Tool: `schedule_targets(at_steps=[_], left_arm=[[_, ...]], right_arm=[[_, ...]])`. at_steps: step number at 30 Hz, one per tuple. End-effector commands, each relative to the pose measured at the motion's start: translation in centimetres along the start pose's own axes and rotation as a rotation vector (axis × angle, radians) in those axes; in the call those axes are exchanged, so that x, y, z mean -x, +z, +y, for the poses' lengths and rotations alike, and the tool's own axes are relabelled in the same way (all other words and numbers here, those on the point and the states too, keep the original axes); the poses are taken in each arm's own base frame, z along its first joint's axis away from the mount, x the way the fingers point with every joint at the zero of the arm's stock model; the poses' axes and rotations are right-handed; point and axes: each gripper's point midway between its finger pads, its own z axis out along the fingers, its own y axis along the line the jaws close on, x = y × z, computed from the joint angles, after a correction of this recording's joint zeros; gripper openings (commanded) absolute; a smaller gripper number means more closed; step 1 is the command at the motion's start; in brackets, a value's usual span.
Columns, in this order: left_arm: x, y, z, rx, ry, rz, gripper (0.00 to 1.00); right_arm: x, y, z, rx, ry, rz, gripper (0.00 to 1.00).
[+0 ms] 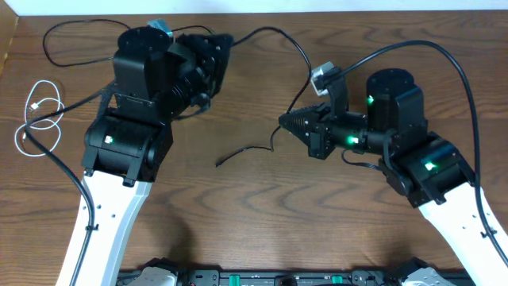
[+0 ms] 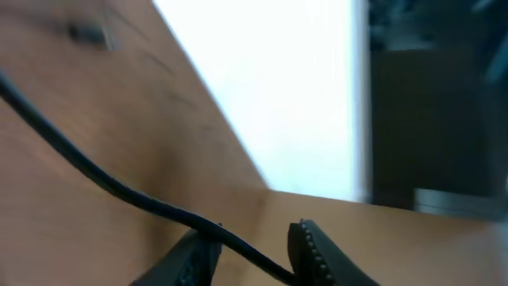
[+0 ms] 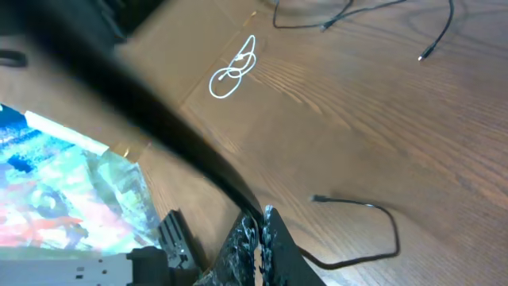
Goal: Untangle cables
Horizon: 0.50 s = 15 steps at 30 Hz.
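From overhead, the brown wooden desk [image 1: 238, 222] carries the cords well spread out. A thin white cable [image 1: 38, 107] lies in a loose loop of its own at the left edge, apart from the rest. A long thin black cable [image 1: 274, 32] arcs across the top centre of the frame, bridging the two arms. The left claw [image 1: 224, 41] sits at upper centre-left where that arc begins, and the right claw [image 1: 283, 121] sits at centre right where it comes down. A short tail with a small plug trails from there toward the lower middle. The span seems lifted off the wood, likely to draw this cord clear of the others. In the left wrist view the black cable runs from upper left to bottom centre and passes between the two fingers [image 2: 317, 250]. They stand apart with a gap wider than the cord, so this claw is spread and the cord merely lies across it, which reads as a release or a loose guide rather than a grip. In the right wrist view the claw's tips at bottom centre are pressed together, pinching the black cable, probably as an anchor. Its plug tail curls on the desk at lower right, and the white loop shows at upper centre. A second thin black cable [image 3: 321, 26] lies along the top edge, apart from both.
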Motion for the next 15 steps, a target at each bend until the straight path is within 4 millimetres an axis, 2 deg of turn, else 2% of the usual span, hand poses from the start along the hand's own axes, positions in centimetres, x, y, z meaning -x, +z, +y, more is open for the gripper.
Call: schedule_targets(at_steps=[1, 7, 11, 13, 15], left_arm=[[1.0, -1.0, 0.4, 0.046, 0.244, -0.066, 0.39], [0.2, -1.1, 2.3, 0.117, 0.261, -0.02, 0.39], [-1.0, -1.0, 2.1, 0.095, 0.25, 0.049, 0.4], [-0.5, -1.1, 2.4, 0.11, 0.264, 0.024, 0.39], [1.2, -1.2, 3.1, 0.161, 0.29, -0.071, 0.36]], right_arm=[[0.5, -0.8, 0.9, 0.018, 0.015, -0.021, 0.01], [0.0, -0.8, 0.6, 0.009, -0.011, -0.003, 0.01], [0.0, -0.8, 0.3, -0.006, -0.015, -0.003, 0.01], [0.0, -0.8, 0.4, -0.005, 0.012, -0.004, 0.01], [0.0, -0.8, 0.4, -0.005, 0.035, -0.006, 0.01]])
